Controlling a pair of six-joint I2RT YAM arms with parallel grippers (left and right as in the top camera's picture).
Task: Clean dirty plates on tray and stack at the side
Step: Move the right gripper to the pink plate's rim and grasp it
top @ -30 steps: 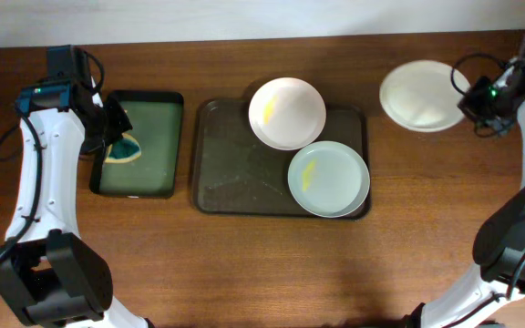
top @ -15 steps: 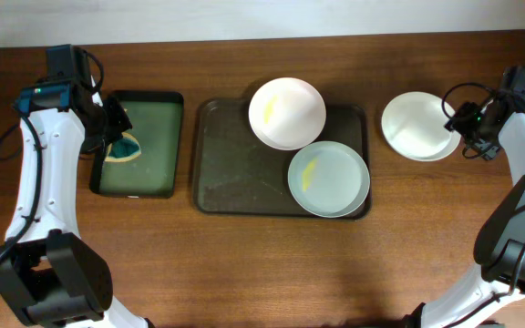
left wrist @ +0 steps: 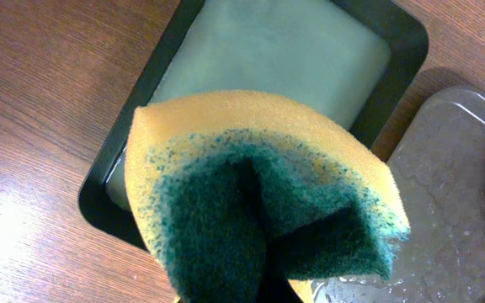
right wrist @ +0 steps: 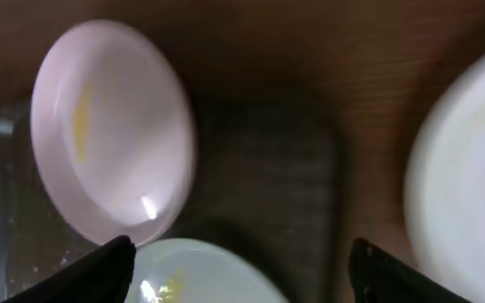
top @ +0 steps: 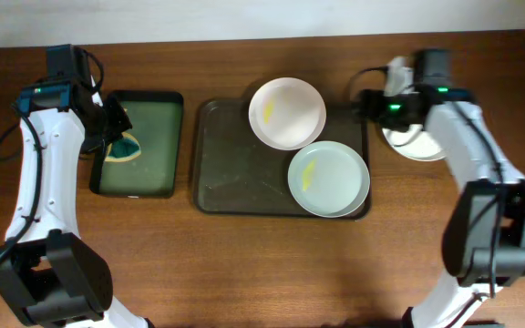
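Two white plates lie on the dark tray [top: 231,178]. The far one [top: 286,112] overhangs the tray's back rim, the near one [top: 328,178] sits at the right end, and both carry a yellow smear. A third plate [top: 419,144] rests on the table right of the tray, partly under my right arm. My right gripper [top: 365,103] hovers open and empty over the tray's right edge. The right wrist view shows the smeared plate [right wrist: 112,126], the near plate [right wrist: 200,273] and the table plate [right wrist: 470,185] around the gripper [right wrist: 242,269]. My left gripper [top: 117,129] is shut on a yellow-green sponge [left wrist: 259,194].
A black basin [top: 173,146] with a green bottom stands left of the tray, under the sponge; its rim [left wrist: 402,76] nearly touches the tray [left wrist: 461,185]. Bare brown wood runs along the front of the table.
My right gripper has opened, left the third plate on the table at the right, and swung left to the tray's edge. The left arm and sponge have not moved.
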